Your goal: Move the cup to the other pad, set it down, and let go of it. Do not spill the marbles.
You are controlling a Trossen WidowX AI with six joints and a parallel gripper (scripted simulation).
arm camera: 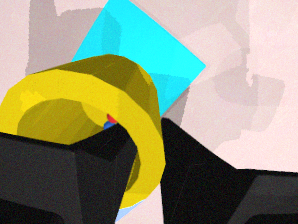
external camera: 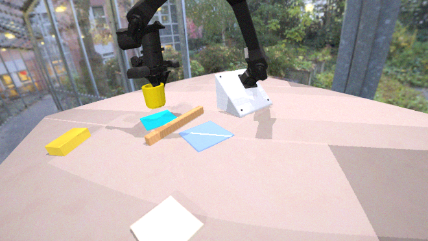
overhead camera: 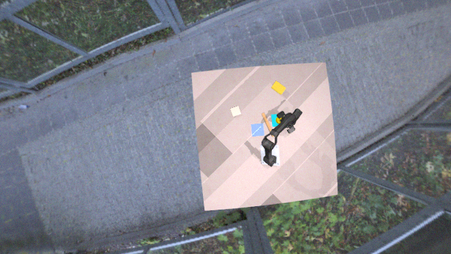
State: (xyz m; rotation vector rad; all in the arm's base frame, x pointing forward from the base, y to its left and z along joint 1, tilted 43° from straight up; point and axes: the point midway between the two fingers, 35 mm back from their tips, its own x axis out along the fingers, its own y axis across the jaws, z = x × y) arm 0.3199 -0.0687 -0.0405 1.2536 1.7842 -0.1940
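Claw (external camera: 157, 81) nearly closed, clenched on the rim of 1 yellow cup (external camera: 154, 95), 1 finger inside the wall and 1 outside. Cup upright, lifted off the surface (external camera: 259, 168), hanging over 1 cyan pad (external camera: 157, 119). Marbles barely visible inside; count unclear. Beyond: 1 wooden bar (external camera: 174, 126), 1 light-blue pad (external camera: 206, 135), 1 yellow block (external camera: 67, 141), 1 white square (external camera: 166, 222).

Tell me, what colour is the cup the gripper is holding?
Yellow. The cup shows best in the exterior view, gripped by its rim above the cyan pad.
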